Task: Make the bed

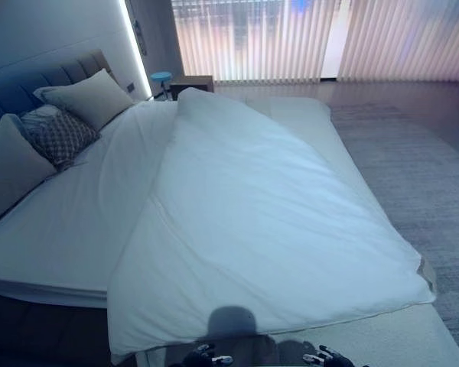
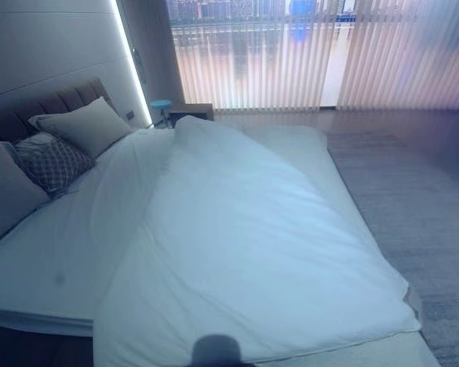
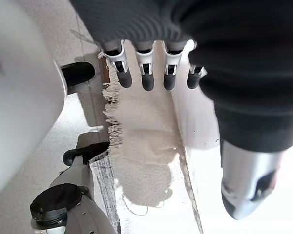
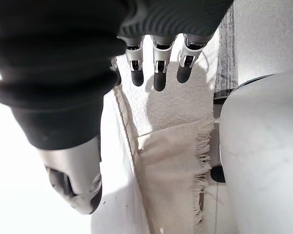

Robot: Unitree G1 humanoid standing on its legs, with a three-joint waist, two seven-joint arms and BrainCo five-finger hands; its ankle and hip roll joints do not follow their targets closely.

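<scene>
The white duvet (image 1: pixel 252 222) lies spread at a slant over the bed (image 1: pixel 53 245), which you see from its long side. One duvet corner reaches toward the far head-end corner near the wall; the opposite corner rests at the foot-end corner on your right. Along the head edge the bare sheet is exposed in a broad strip. On that strip, against the padded headboard (image 1: pixel 30 80), stand a plain pillow (image 1: pixel 92 95) at the far end, a patterned cushion (image 1: pixel 57 136) just beside it, and a second plain pillow (image 1: pixel 8 164) at the near end.

Your left hand (image 3: pixel 146 73) hangs with its fingers straight and relaxed, holding nothing, above a fringed cream throw (image 3: pixel 146 141) at the near side of the bed. Your right hand (image 4: pixel 158 70) hangs likewise, fingers extended and empty, above the same throw.

Beyond the far side of the bed, a small blue stool (image 1: pixel 161 77) and a dark nightstand (image 1: pixel 193 82) stand before vertical blinds (image 1: pixel 291 38).
</scene>
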